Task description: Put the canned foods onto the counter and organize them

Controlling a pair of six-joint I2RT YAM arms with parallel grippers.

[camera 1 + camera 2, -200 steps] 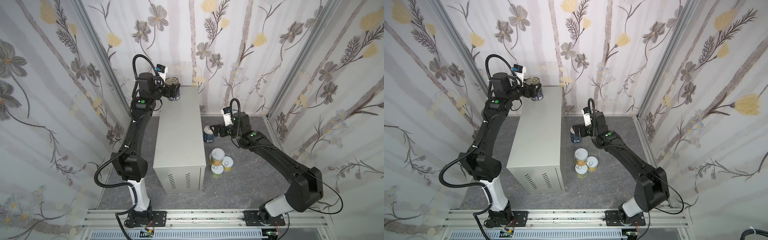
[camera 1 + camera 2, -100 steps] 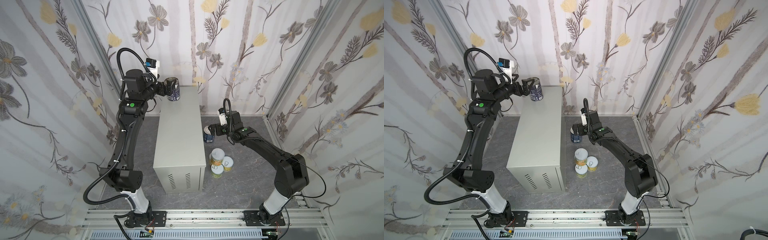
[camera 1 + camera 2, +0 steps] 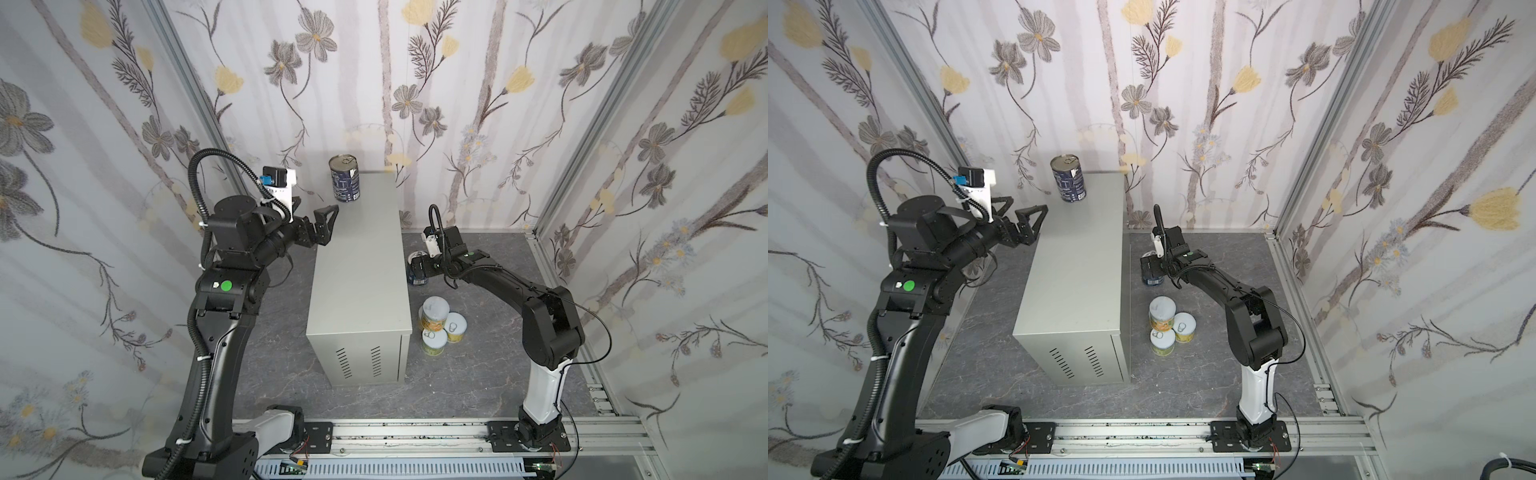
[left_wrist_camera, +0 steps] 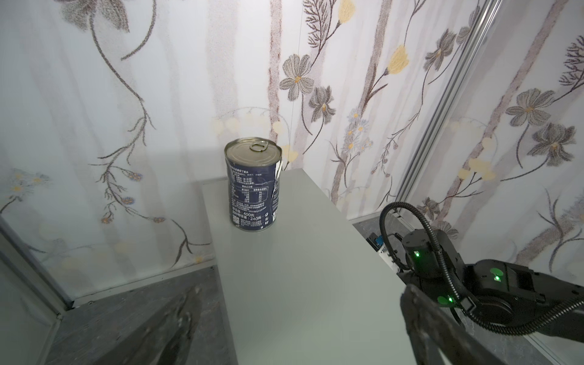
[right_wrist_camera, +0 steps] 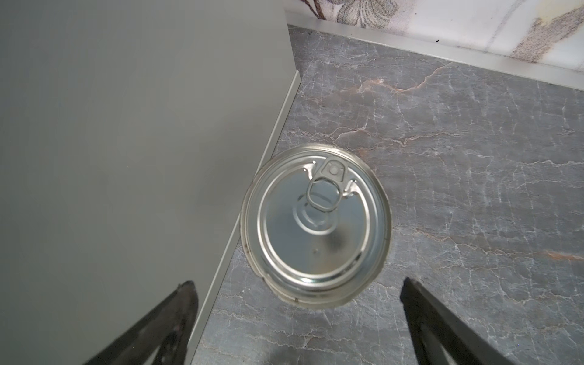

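A tall dark blue can stands upright and alone at the far left corner of the grey counter. My left gripper hangs open and empty by the counter's left edge, well short of that can. A second blue can stands on the floor against the counter's right side. My right gripper hovers open just above it, a finger on either side. Three short yellow-green cans cluster on the floor nearer the front.
Flowered walls close in the back and both sides. The dark marbled floor runs round the counter. A metal rail carrying both arm bases crosses the front. In the right wrist view the counter's side wall stands right beside one finger.
My left gripper has let go of the blue can on the counter and drawn back to the left and nearer. The right gripper has settled over the floor can.
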